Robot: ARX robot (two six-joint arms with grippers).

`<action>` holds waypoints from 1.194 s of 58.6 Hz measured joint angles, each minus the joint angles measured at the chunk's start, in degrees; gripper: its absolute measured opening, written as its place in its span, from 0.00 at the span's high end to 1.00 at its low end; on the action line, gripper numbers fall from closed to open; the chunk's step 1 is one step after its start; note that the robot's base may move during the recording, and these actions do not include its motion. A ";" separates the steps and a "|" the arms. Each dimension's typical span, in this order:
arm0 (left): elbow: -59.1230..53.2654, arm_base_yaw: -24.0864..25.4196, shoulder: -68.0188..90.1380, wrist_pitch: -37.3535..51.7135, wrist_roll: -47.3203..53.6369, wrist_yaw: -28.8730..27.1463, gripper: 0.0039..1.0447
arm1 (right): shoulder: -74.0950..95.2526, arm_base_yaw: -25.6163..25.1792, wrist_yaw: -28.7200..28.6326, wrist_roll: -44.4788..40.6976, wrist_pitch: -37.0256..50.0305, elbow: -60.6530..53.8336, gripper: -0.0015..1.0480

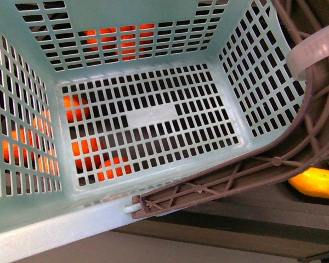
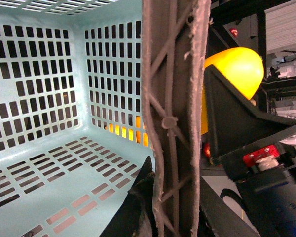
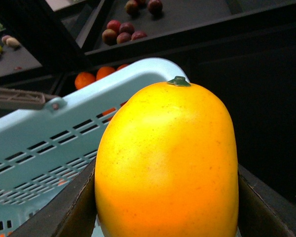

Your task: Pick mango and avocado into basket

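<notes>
With the right gripper [image 3: 168, 210] clamped on the mango [image 3: 167, 158] just outside the basket [image 1: 252, 71], whose handle [image 2: 170, 123] the left gripper [image 2: 171, 219] seemingly grips, clear the rim [image 1: 254, 143] at 4 o'clock, then release low over the slotted floor [image 1: 152, 119].

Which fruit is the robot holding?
The big yellow mango, clamped in the right end effector; the orange fruits and red fruits lie beyond the basket.
</notes>
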 joint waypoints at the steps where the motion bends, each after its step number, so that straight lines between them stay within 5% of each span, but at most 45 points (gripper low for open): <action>1: -0.02 0.00 0.00 0.00 0.00 0.00 0.92 | 0.20 0.33 0.04 -0.07 0.09 -0.11 0.38; 11: 0.00 0.00 0.00 0.00 0.00 0.00 0.92 | 1.62 1.95 0.17 -0.59 0.52 -0.85 0.37; 23: 0.00 0.02 0.00 0.00 0.00 -0.04 0.92 | 2.12 2.51 -0.11 -0.31 1.05 -0.92 0.07; 34: -0.07 0.00 0.00 -0.09 -0.04 0.22 0.92 | -0.20 0.90 -0.94 0.09 0.39 -2.43 0.08; 53: -0.07 0.00 0.00 -0.09 0.17 -0.17 0.92 | -11.34 -10.34 3.10 -1.86 -2.82 -6.19 0.08; 63: -0.07 -0.20 0.00 -0.09 0.13 0.26 0.92 | -13.33 -12.59 4.50 -15.87 17.09 -16.26 0.30; 70: -0.07 0.02 0.00 -0.09 0.00 -0.11 0.92 | -18.10 -15.67 1.77 -20.52 20.06 -21.99 0.49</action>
